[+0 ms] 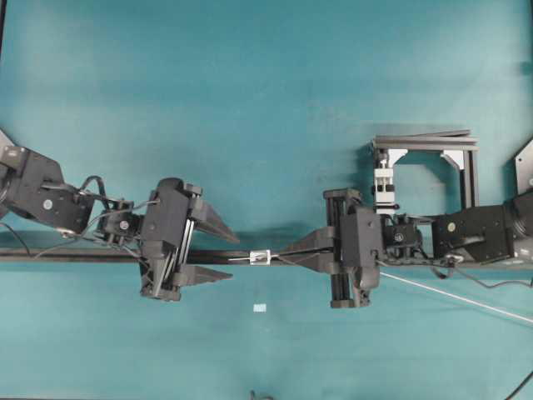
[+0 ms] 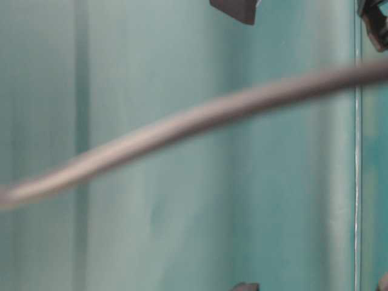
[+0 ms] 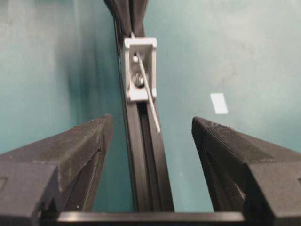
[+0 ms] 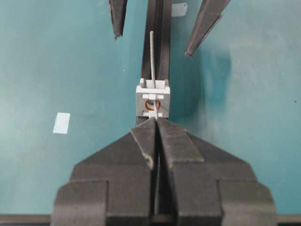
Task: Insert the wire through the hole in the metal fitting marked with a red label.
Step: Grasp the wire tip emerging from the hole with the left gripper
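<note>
Silvery and very thin, the wire is the thing to watch, because it could slip back out of the metal fitting if anything pulls or bumps it. The right gripper is squeezed tight on the wire just beside the fitting, and the wire's tip pokes out on the far side, so it looks like it already goes through the hole. If that gripper pulls away while it is holding on, I think the wire would come back out with it. The left gripper has its fingers apart, one on each side of the black rail, and it holds nothing. The wire tip lies between them, not touching either one. If those fingers close a bit crooked, they could miss the thin tip or bend it, since it is so skinny and hard to catch. The fitting is a tiny whitish block sitting on the rail, midway between the two grippers, with a red ring around its dark hole. The rest of the wire trails off behind the right gripper across the teal table. A small pale tape square lies on the table close by.
</note>
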### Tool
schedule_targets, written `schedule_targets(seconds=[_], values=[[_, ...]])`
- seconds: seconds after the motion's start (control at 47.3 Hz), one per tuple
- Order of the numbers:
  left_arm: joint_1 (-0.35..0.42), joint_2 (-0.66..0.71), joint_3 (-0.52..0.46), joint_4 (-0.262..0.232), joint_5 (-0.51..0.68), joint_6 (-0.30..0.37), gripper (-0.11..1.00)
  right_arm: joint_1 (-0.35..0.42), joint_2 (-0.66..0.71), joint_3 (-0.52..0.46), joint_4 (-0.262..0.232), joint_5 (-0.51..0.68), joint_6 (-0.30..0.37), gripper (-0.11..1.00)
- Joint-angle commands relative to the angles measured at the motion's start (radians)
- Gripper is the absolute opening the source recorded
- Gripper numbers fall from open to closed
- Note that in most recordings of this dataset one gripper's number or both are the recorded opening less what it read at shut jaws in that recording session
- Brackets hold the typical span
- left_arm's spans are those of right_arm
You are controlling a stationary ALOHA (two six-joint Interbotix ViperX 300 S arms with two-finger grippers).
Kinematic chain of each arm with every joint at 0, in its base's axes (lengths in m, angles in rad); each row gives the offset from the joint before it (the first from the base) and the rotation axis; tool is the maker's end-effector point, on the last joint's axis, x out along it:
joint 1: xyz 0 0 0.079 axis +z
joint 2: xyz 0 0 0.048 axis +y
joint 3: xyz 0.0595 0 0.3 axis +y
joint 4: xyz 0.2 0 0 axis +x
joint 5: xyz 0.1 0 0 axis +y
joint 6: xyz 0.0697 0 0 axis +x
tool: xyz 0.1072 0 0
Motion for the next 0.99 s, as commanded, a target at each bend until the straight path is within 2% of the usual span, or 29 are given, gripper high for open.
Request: schedule_targets(seconds=[0.0, 0.19, 0.317, 0.465, 0.571, 0.973], values=[[-0.003, -0.005, -0.028, 0.005, 0.006, 0.002, 0.21, -0.005, -0.014, -0.009, -0.002, -0.009, 0.0, -0.01], [-0.002, -0.005, -0.04, 0.011, 0.012, 0.003, 0.2, -0.005, -0.014, -0.008, -0.002, -0.009, 0.0, -0.01], [0.0, -0.003, -0.041, 0.011, 0.02, 0.002, 0.16, -0.005, -0.014, -0.009, -0.002, -0.009, 0.0, -0.01], [0.0, -0.003, -0.048, 0.009, 0.048, 0.009, -0.02, -0.005, -0.014, -0.011, -0.002, -0.009, 0.0, -0.01], [0.003, -0.005, -0.055, 0.011, 0.063, 0.009, -0.1, -0.005, -0.014, -0.012, -0.002, -0.006, 0.002, -0.01], [0.003, -0.005, -0.061, 0.011, 0.074, 0.008, -0.1, -0.005, -0.021, -0.021, -0.002, 0.046, 0.011, -0.01]])
